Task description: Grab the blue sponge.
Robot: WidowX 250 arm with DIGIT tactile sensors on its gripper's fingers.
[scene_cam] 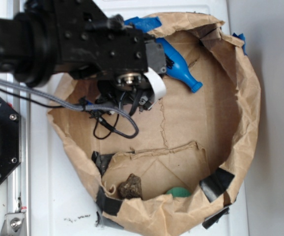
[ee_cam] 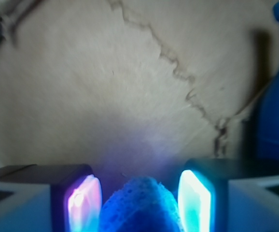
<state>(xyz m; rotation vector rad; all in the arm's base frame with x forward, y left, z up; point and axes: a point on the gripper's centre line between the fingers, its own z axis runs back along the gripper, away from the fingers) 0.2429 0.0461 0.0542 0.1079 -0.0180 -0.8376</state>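
We see the rough matte blue sponge [ee_cam: 139,205] sitting between our hand's [ee_cam: 139,203] two glowing pads [ee_cam: 195,203], which look closed or nearly closed on its sides; it likely handles light, soft and squashy, so a mid-body side pinch suits, above the crumpled brown paper liner [ee_cam: 105,82].

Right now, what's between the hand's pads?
In the wrist view the blue sponge sits between the hand's glowing pads, above brown paper. Pad contact isn't clear. In the exterior view the arm covers the sponge.
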